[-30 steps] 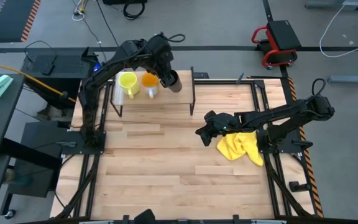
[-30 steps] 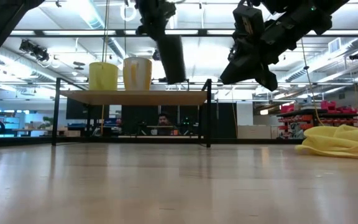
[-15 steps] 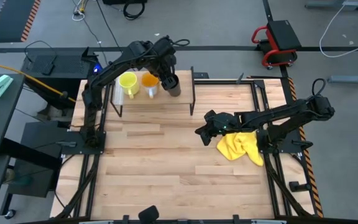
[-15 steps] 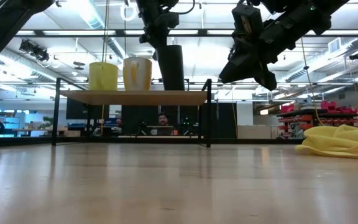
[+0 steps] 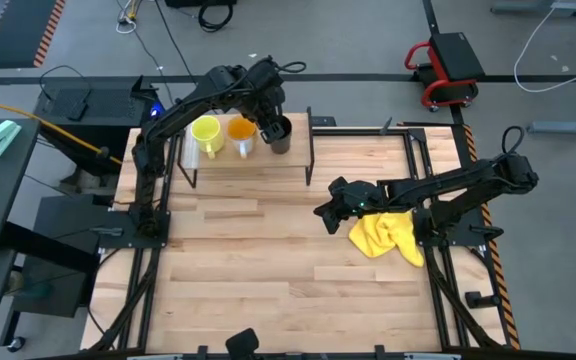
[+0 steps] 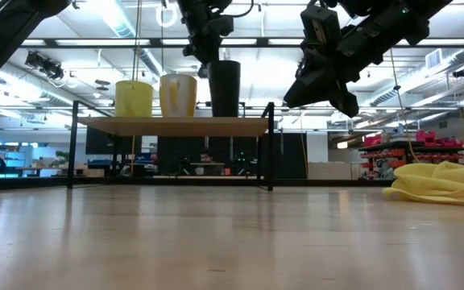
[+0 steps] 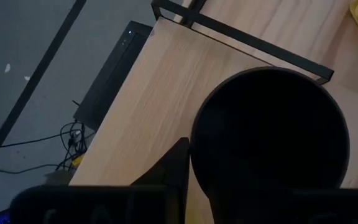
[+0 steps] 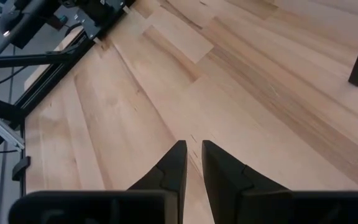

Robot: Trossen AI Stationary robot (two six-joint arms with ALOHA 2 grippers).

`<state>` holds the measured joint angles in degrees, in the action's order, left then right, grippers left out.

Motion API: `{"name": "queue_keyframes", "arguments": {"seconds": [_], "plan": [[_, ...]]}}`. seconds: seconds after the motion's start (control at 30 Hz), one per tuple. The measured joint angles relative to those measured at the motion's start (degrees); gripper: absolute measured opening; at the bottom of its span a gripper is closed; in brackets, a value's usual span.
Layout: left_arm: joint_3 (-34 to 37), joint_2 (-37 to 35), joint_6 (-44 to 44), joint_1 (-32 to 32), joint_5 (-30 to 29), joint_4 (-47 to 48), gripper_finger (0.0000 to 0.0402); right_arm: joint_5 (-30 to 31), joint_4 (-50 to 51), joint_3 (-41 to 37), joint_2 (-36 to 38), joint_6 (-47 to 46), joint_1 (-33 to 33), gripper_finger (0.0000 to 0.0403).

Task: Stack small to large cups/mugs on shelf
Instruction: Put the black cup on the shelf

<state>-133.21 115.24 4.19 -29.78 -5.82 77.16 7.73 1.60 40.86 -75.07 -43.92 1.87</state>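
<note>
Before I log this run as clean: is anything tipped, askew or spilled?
Nothing stands out. The yellow mug, orange mug and black cup stand upright in a row on the shelf, the left end effector at the black cup's rim. The yellow cloth lies crumpled on the table.

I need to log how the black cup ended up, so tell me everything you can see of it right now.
The black cup is a tall, plain, dark tumbler without a visible handle, taller than the yellow mug and the orange mug beside it. It stands upright on the shelf, mouth up, third in the row after the orange mug, near the shelf's right end in the low view. The left gripper is at its rim; the left wrist view looks into its dark open mouth, one finger outside the wall.
</note>
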Motion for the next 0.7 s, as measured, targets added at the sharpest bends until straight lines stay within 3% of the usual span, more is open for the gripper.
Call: {"name": "queue_keyframes", "arguments": {"seconds": [0.4, 0.7], "plan": [[0.0, 0.0, 1.44, 0.0, -2.79, -3.58, 0.007, 0.0, 0.0, 0.0, 0.0, -0.01, 0.01, 0.0058], [-0.37, -0.86, 1.02, 0.0, -8.73, -3.36, 0.0089, 0.01, 0.03, 0.0, 0.0, 0.02, 0.02, 0.0058]]}}
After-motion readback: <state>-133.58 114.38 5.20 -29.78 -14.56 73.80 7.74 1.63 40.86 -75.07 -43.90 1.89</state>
